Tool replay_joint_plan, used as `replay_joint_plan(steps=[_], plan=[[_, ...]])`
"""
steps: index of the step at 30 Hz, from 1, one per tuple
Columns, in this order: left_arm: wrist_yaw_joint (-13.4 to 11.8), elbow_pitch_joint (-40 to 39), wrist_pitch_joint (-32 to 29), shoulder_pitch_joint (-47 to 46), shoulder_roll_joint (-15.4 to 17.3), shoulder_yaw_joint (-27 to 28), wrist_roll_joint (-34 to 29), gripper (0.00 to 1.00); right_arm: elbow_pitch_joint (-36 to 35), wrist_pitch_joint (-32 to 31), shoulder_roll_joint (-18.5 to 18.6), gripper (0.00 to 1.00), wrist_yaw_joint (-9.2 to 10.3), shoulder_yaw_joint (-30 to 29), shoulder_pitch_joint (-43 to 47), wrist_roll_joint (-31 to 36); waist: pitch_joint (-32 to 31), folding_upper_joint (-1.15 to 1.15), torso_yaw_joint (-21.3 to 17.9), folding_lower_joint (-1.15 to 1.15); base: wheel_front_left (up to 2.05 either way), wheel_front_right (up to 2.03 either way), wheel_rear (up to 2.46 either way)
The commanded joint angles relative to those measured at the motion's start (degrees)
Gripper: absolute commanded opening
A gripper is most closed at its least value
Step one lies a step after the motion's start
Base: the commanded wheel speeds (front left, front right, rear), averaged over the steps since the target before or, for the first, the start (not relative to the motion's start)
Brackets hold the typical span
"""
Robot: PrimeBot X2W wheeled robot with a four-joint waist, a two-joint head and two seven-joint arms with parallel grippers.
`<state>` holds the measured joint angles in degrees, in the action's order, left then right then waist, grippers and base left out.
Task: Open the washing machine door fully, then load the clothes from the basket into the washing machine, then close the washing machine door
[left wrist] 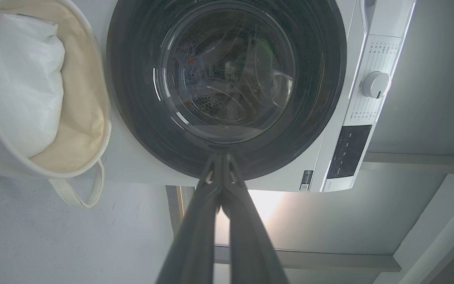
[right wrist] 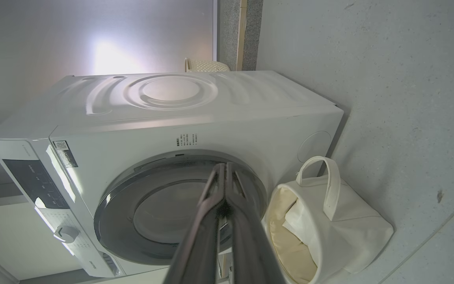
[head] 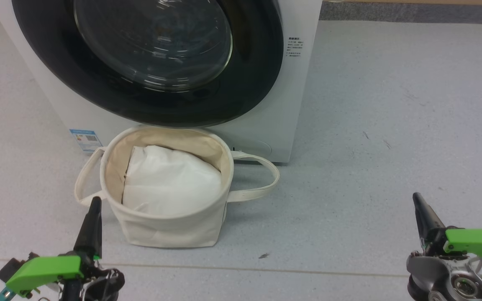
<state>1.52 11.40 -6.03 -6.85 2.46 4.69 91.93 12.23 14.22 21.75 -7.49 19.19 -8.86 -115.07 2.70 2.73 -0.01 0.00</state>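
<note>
**Grippers pinched shut, holding nothing**

Left gripper [head: 94,203] at lower left of head frame, just beside basket [head: 170,228]. Right gripper [head: 418,200] at lower right, well apart from everything. Door [head: 153,54] at upper middle, slightly ajar on washer [head: 266,138]. Probably stiff, a bit heavy, and slippery on the shiny black ring. Glass bowl breakable, so no bumping. Best to hook the ring's right edge, near the small printed words; exact grab spot hard to see. White cloth seen in basket. Clothes are this white bundle. Soft, light and floppy: pinch a fold.
</note>
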Motion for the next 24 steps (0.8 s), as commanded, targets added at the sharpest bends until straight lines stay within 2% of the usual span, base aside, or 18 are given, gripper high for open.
replay_joint_plan(steps=[1,24], plan=[[-0.1,-2.3,-0.4,-0.5,0.4,2.1,0.0,0.0,-2.1,0.4,1.4,0.0,0.0,0.6,-1.1,-0.2,0.0,0.0,0.0,0.0,0.0,0.0,0.0],[-0.1,-2.3,-0.4,-0.5,0.4,2.1,0.0,0.0,-2.2,0.5,1.5,0.0,0.0,0.7,-1.1,-0.4,0.0,0.0,0.0,0.0,0.0,0.0,0.0]])
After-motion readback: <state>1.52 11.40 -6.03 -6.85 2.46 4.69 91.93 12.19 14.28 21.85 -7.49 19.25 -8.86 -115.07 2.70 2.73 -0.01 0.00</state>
